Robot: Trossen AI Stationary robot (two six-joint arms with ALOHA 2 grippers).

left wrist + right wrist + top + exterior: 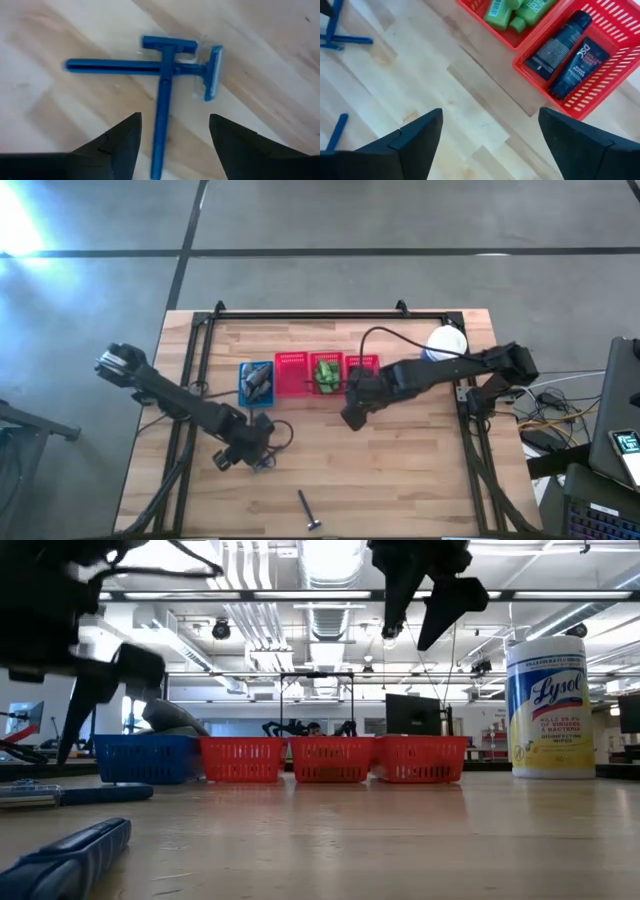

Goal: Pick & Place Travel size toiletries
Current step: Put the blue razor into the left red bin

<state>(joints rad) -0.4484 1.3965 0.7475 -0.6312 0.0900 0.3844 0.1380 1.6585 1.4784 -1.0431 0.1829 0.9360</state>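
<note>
Left gripper [172, 145] open over crossed razors [165, 75]

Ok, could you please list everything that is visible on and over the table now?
razors: at least three, blue; two crossed under the left claw, one alone near the table's front edge
green bottles: several, bright green; in the middle red basket
dark bottles: two, dark; in the red basket beside the green ones
grey items: count unclear, grey; in the blue basket
red baskets: three, red; in a row at the back
blue basket: one, blue; left end of that row
tub: one, white and yellow; back right
table: one, light wood
left claw: open, above the crossed razors
right claw: open, above bare table before the red baskets
</note>
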